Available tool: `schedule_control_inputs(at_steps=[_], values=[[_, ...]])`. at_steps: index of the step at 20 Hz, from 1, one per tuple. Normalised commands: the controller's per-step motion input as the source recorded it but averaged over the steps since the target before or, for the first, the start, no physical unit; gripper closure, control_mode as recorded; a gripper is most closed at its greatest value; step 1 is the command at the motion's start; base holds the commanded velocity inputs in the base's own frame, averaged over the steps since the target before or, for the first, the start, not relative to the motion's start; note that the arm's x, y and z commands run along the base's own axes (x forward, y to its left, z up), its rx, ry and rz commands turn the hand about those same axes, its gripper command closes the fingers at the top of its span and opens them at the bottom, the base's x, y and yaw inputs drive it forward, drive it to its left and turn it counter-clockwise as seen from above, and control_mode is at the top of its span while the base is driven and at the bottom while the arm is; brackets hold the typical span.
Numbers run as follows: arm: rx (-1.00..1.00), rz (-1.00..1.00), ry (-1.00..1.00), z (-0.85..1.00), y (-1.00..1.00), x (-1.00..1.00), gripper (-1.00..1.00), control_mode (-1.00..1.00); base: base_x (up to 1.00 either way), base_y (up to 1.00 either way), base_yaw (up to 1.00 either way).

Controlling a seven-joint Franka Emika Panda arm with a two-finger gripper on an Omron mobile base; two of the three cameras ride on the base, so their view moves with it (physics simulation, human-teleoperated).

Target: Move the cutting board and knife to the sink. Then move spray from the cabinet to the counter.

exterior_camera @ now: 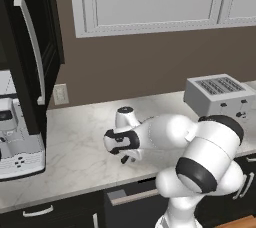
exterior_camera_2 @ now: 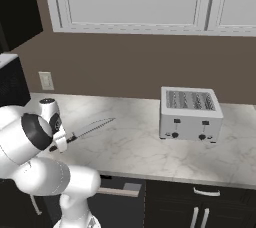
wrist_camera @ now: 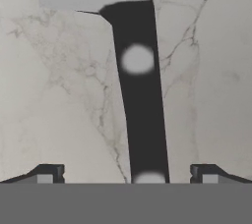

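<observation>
Knife (exterior_camera_2: 89,128) count: 1, lying flat on the marble surface (exterior_camera_2: 145,147), silvery blade pointing toward the toaster (exterior_camera_2: 190,114), black handle toward the arm. 1 toaster stands well apart to the right, with 4 slots on top, all of them bare. 1 coffee machine (exterior_camera: 17,139) sits at the left end of the surface. 1 wall outlet (exterior_camera_2: 46,80) shows on the brown wall. The jaws (wrist_camera: 128,174) stand spread as wide as they go, hovering right over the knife's handle, 1 fingertip (wrist_camera: 47,174) on each side of it, gripping nothing.
</observation>
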Motion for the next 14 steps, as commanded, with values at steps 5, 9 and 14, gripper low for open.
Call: schedule_control_inputs(at_steps=[5,9,14], values=[[0.01,0.0,0.0,-0.36,0.04,-0.01,-1.0,-1.0,0.0,0.0,0.0],[0.06,0.0,-0.01,-0.41,0.0,-0.07,1.0,-1.0,0.0,0.0,0.0],[0.07,0.0,-0.11,-0.49,0.0,-0.1,1.0,-1.0,0.0,0.0,0.0]])
